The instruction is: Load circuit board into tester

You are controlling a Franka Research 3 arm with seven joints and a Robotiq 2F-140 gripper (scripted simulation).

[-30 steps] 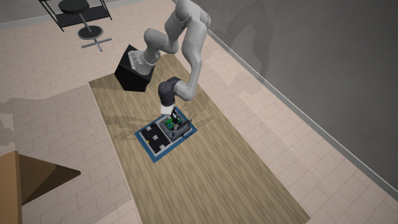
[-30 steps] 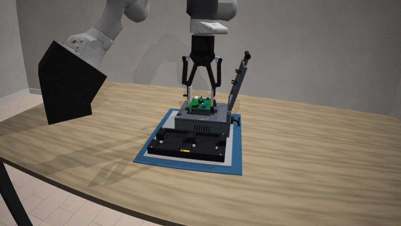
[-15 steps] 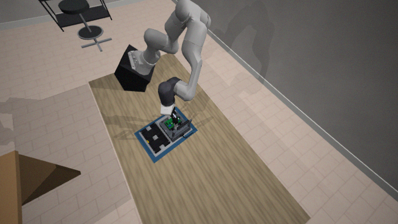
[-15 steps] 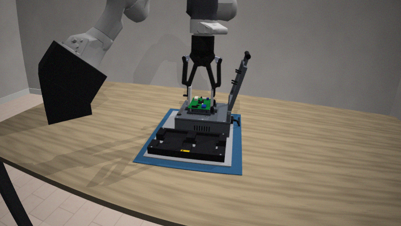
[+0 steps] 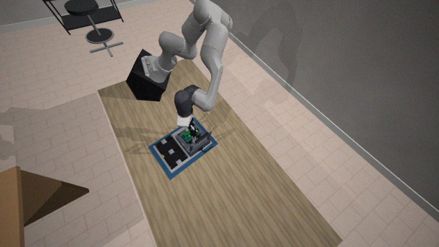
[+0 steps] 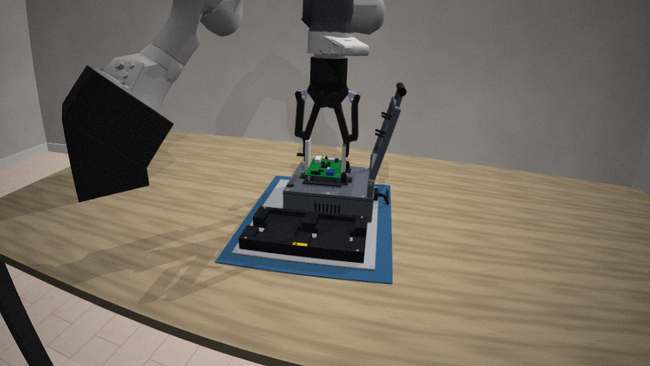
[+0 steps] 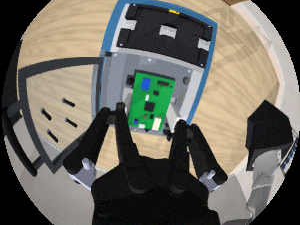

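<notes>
The green circuit board [image 6: 323,168] lies component side up at the top of the grey tester [image 6: 327,196], level with its nest. Its white connector [image 6: 317,159] is at the far left corner in the exterior view. My gripper [image 6: 325,156] hangs straight down over the tester, with a finger pad against each side edge of the board, shut on it. In the wrist view the board [image 7: 153,103] sits between my fingertips, with the connector at the near end. I cannot see the tester's pins. The tester's lid [image 6: 385,131] stands open, nearly upright, on the right.
The black tray [image 6: 303,234] lies in front of the tester, with no board in it, on a white plate and blue mat [image 6: 384,254]. The arm's black base block [image 6: 109,136] stands at the left. The table edge runs along the front.
</notes>
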